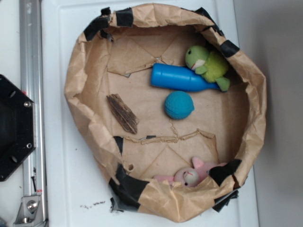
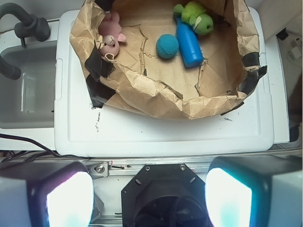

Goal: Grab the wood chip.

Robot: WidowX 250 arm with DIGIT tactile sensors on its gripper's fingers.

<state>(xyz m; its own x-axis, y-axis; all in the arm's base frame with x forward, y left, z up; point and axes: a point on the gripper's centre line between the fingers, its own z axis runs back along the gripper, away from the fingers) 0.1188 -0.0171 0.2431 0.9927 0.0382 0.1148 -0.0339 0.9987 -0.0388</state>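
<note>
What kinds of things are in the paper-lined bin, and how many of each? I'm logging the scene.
Plush toys: 2, green and pink
Blue bottle: 1
Blue ball: 1
Wood chip: 1
Total: 5

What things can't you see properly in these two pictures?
- Wood chip: plain in the exterior view, hidden in the wrist view behind the paper wall.
- Pink toy: in the exterior view the paper rim and black tape cover its lower part.
- Fingers: in the wrist view they are glaring blurs cut off by the bottom edge. They stand wide apart.
- Gripper: not visible in the exterior view.
</note>
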